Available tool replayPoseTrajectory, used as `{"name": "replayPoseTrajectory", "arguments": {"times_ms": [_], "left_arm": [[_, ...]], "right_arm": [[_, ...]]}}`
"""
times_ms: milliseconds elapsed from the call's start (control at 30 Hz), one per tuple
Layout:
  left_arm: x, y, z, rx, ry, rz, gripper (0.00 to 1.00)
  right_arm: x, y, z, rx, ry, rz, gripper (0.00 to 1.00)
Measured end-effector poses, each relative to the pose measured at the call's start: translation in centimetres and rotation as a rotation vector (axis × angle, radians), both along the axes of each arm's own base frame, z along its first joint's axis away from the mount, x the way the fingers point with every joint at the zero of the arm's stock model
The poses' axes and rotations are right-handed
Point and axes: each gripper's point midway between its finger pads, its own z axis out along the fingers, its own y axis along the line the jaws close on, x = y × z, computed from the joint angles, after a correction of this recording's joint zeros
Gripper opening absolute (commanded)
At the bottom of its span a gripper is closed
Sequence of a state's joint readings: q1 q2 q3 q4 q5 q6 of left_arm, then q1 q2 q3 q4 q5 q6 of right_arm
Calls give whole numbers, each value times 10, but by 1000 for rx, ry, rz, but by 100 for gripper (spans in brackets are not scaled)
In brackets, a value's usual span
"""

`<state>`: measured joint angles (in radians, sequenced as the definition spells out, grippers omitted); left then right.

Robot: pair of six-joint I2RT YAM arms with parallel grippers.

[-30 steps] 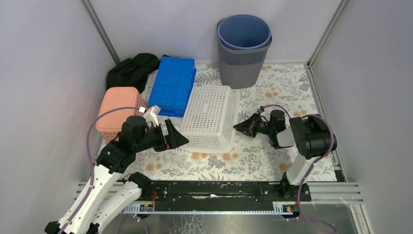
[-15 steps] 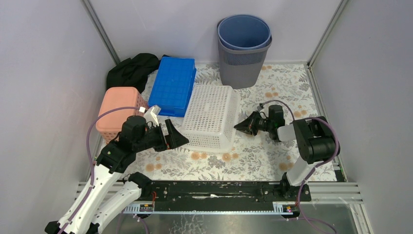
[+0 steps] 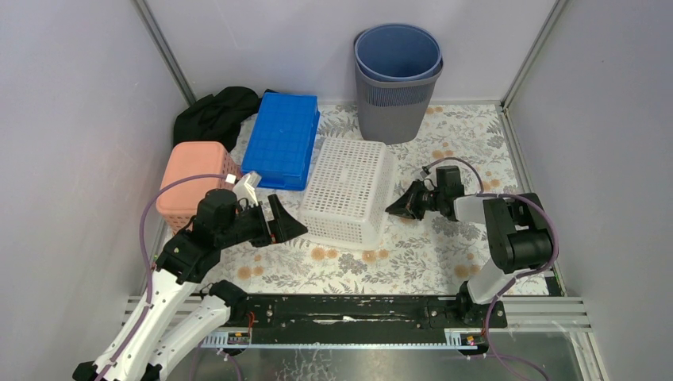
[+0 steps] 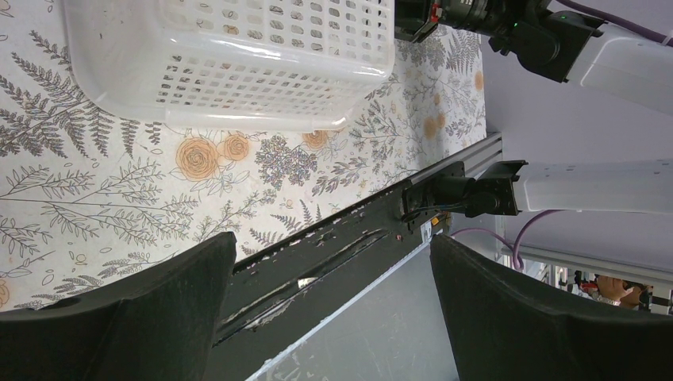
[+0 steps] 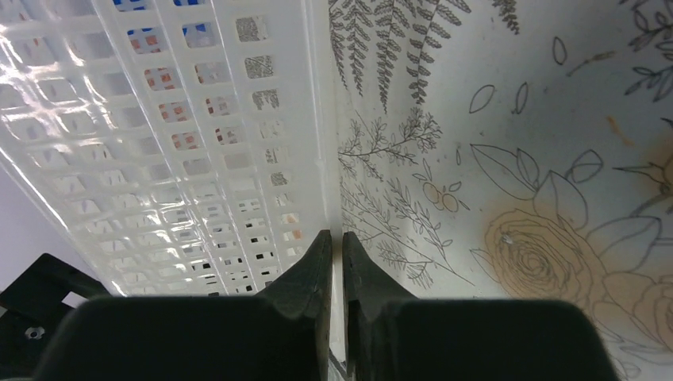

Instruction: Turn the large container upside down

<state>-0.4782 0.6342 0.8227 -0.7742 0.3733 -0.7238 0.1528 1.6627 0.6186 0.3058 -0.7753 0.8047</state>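
right gripper [image 3: 392,209] pinches basket [image 3: 349,190] by right rim, jaws almost closed; left gripper [image 3: 290,219] wide open, empty, near basket's front-left corner.

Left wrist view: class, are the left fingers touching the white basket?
No: the left fingers stand wide apart, with a strip of bare tablecloth between them and the basket.
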Motion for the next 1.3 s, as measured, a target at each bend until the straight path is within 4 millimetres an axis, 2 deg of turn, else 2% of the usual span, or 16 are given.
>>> {"name": "replayPoseTrajectory", "arguments": {"times_ms": [400, 600, 1000, 1300], "left_arm": [[0, 0, 0, -1, -1, 0, 100], [0, 0, 0, -1, -1, 0, 100], [0, 0, 0, -1, 0, -1, 100], [0, 0, -9, 7, 17, 0, 100]], "right_arm": [[-3, -25, -4, -161, 11, 4, 4], [-4, -43, -6, -259, 13, -4, 4], [-18, -87, -28, -465, 92, -22, 3], [-14, -117, -20, -607, 98, -38, 1]]}}
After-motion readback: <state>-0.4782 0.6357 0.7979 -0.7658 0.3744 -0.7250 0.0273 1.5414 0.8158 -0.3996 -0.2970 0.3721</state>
